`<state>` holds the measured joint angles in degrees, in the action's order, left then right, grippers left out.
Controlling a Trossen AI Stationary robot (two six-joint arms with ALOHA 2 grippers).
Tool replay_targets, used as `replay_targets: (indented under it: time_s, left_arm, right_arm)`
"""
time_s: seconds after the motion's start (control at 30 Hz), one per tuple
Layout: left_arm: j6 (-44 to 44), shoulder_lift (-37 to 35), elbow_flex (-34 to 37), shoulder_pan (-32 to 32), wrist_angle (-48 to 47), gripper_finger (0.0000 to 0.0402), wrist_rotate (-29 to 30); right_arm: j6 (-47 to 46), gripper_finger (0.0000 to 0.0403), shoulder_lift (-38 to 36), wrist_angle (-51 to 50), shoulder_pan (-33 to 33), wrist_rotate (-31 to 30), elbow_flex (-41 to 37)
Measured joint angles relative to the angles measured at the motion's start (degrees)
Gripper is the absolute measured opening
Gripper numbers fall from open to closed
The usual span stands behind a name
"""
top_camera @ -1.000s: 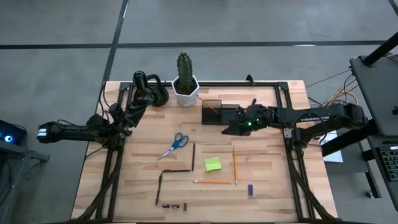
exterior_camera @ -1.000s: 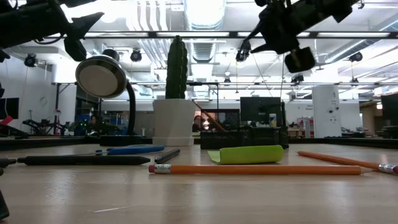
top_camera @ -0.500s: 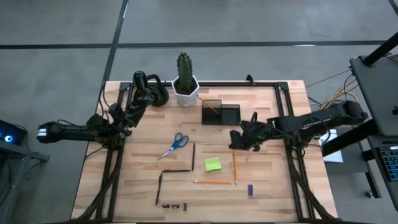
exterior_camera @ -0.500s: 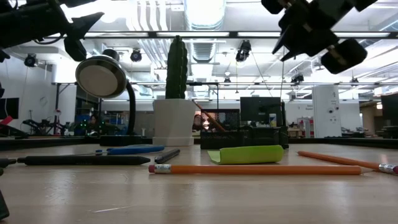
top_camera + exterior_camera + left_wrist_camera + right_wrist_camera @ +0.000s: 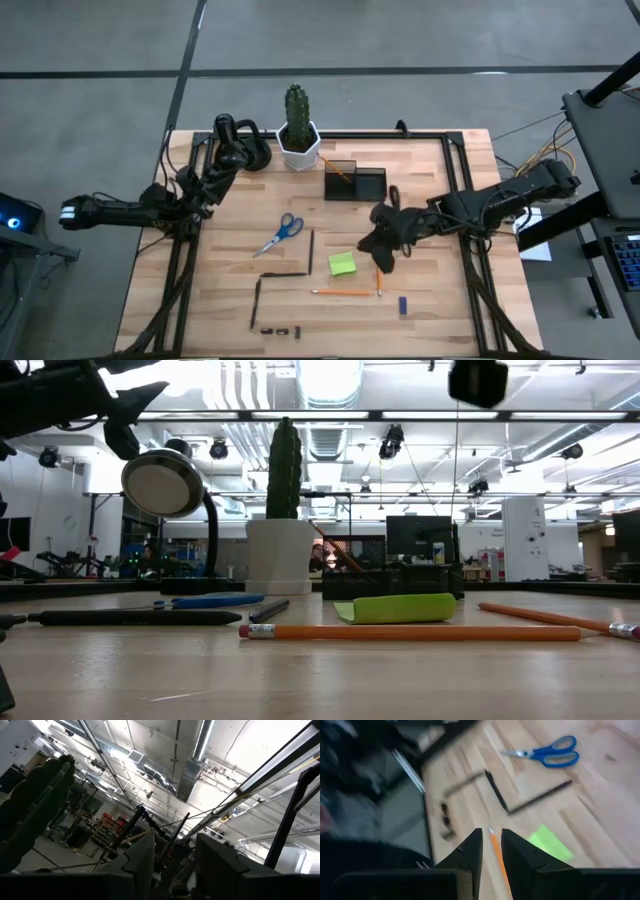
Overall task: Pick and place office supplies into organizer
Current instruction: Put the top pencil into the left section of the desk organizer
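Note:
My right gripper (image 5: 378, 247) hovers over the table's middle, open by a narrow gap, touching nothing. In the right wrist view its fingers (image 5: 491, 845) frame an orange pencil (image 5: 496, 853) lying flat beside the lime-green sticky pad (image 5: 342, 263). A second pencil (image 5: 340, 292) lies nearer the near edge, and a third leans inside the dark organizer (image 5: 354, 181). Blue-handled scissors (image 5: 281, 233), dark pens (image 5: 311, 250), a blue block (image 5: 403, 305) and black clips (image 5: 280, 329) rest flat on the wood. My left gripper (image 5: 212, 178) waits, open, at the far left corner.
A white hexagonal cactus pot (image 5: 298, 143) and a black rounded gadget (image 5: 245, 145) stand at the far edge, left of the organizer. A black frame rail (image 5: 470, 270) runs along the table's right side. Bare wood shows between the scissors and the left rail.
My right gripper has travelled from above the organizer toward the near edge and slightly left, ending over the pencil beside the sticky pad. In the low view it has swung up and almost out of the picture. Nothing on the table has shifted.

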<state>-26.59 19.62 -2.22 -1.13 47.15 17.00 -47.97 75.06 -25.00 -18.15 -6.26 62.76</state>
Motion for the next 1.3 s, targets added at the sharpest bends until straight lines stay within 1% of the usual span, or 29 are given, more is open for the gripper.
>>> replay_targets:
  time_s: [0.13, 0.2, 0.3, 0.37, 0.43, 0.5, 0.63, 0.8, 0.93, 1.03, 1.17, 1.3]
  left_arm:
    - [0.0, 0.0, 0.0, 0.0, 0.2, 0.013, 0.0]
    - [0.0, 0.0, 0.0, 0.0, 0.2, 0.013, 0.0]
    - [0.0, 0.0, 0.0, 0.0, 0.2, 0.013, 0.0]
    - [0.0, 0.0, 0.0, 0.0, 0.1, 0.013, 0.0]
    - [0.0, 0.0, 0.0, 0.0, 0.2, 0.013, 0.0]
    - [0.0, 0.0, 0.0, 0.0, 0.2, 0.013, 0.0]
    - [0.0, 0.0, 0.1, 0.0, 0.2, 0.013, 0.0]
    - [-0.1, -0.2, 0.1, 0.0, 0.3, 0.013, -0.1]
    - [-0.1, -0.2, 0.1, 0.0, 0.3, 0.013, -0.1]
    - [-0.1, -0.3, 0.1, 0.0, 0.3, 0.013, -0.2]
    - [-0.1, -0.3, 0.1, 0.0, 0.3, 0.013, -0.3]
    - [-0.1, -0.3, 0.1, 0.0, 0.3, 0.013, -0.3]
  right_arm:
    - [2.3, 0.0059, 8.2, -21.0, -0.1, 1.4, 11.9]
    - [0.0, 0.0059, 12.8, -31.5, -0.1, 1.3, 17.7]
    - [-9.4, 0.0059, 18.7, -43.8, -0.1, -0.4, 24.7]
    - [-19.3, 0.0059, 21.9, -50.1, -0.1, -1.0, 27.9]
    - [-29.1, 0.0059, 24.2, -53.6, -0.1, -1.1, 29.6]
    - [-35.8, 0.0059, 25.4, -54.1, -0.1, -1.0, 29.9]
    - [-39.1, 0.0066, 26.2, -52.2, -0.1, 0.7, 29.4]
    - [-43.0, 0.0103, 26.3, -52.1, -0.1, 1.6, 27.8]
    - [-47.1, 0.0131, 26.3, -51.4, -0.1, 2.0, 24.6]
    - [-48.3, 0.0142, 26.3, -46.6, 0.0, 4.5, 20.7]
    - [-50.7, 0.0148, 26.3, -37.3, -0.1, 5.4, 15.4]
    - [-53.0, 0.0148, 26.3, -35.6, -0.1, 6.4, 11.4]
